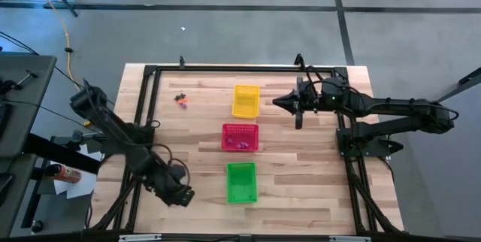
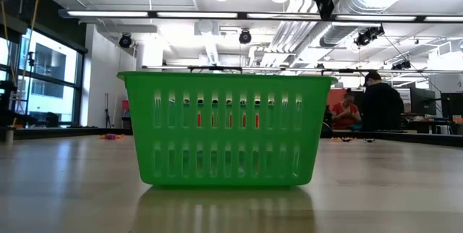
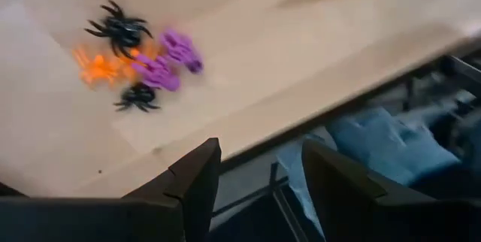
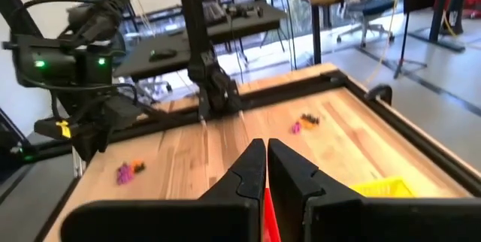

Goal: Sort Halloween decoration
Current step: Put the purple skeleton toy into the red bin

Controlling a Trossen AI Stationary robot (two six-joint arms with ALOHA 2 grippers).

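The Halloween decoration shows as small heaps of tiny trinkets. One heap of black spiders, orange and purple pieces (image 3: 139, 58) lies on the wooden table ahead of my left gripper (image 3: 259, 189), which hangs open with nothing between its fingers, near the table's near left corner (image 1: 183, 195). The right wrist view shows this heap (image 4: 129, 170) too. Another small heap (image 1: 180, 99) lies at the far left. A few purple pieces lie in the red basket (image 1: 240, 137). My right gripper (image 4: 267, 167) is shut, held above the table right of the yellow basket (image 1: 246, 101).
Three mesh baskets stand in a row down the table's middle: yellow at the far end, red in the middle, green (image 1: 241, 182) nearest, which fills the low view (image 2: 226, 128). A black frame (image 1: 143, 122) rims the table. People sit in the room beyond (image 2: 376, 106).
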